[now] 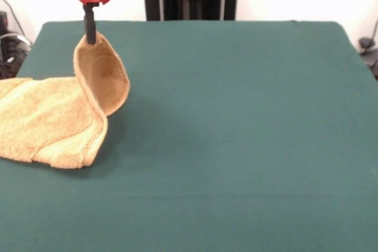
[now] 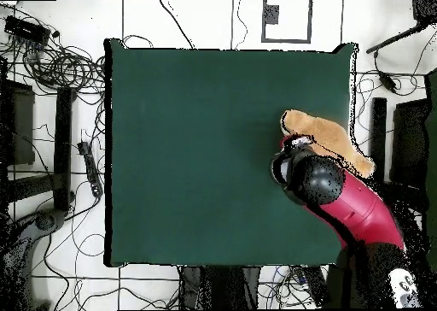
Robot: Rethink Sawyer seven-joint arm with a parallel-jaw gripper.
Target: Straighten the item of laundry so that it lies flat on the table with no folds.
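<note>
**Towel corner lifted at the table's edge**

The nearest stretch of the table (image 1: 236,163) is bare dark green cloth. Farther back on the left of the front view lies the item of laundry (image 1: 50,125), a golden-tan terry towel. Its flat part runs crosswise, long axis roughly left to right, and passes out of the picture at the left edge. The near edge of that part is doubled over into a thick rolled fold, with a woven band showing along it near the lower right corner.

From that fold the right end of the towel rises off the table and curls into an upright, cupped loop whose darker, shaded inner face is turned toward the camera. The top of the loop points up and away, toward the far side of the table.

At the very top of the loop the gripper (image 1: 91,38) comes down as a thin black stem below a red round body, pinching the towel's raised edge.

From overhead, the towel (image 2: 329,137) sits against one short edge of the table (image 2: 205,154), partly over it, with the red and black arm (image 2: 358,209) covering part of it.
</note>
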